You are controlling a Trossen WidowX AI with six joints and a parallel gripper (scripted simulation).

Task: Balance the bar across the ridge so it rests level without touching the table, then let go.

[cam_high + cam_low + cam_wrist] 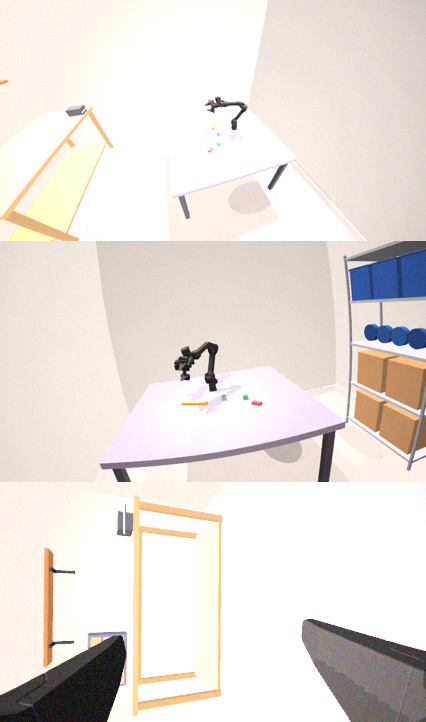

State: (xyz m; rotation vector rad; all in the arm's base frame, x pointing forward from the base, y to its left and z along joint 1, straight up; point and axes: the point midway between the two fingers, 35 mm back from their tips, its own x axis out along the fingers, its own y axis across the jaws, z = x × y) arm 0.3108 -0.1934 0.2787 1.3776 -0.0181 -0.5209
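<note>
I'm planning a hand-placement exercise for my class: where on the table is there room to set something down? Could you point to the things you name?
Room shows between the red block (210, 149) (256, 402) and the table's (233, 179) (222, 453) long edge in the exterior view. It is tighter around the grey ridge (218, 134) (224, 397), between orange bar (213, 124) (194, 402) and green cube (218, 143) (245, 396).

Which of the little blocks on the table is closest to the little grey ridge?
The green block. It is a small cube, while the red block is flatter and farther from the ridge.

On the worktop (239, 161) (209, 432), below the pincer (206, 107) (181, 374) (215, 636), the bar (213, 125) (194, 402) lies nearest it, then ridge (218, 134) (224, 397), cube (218, 143) (245, 396), block (210, 149) (256, 402)
</note>
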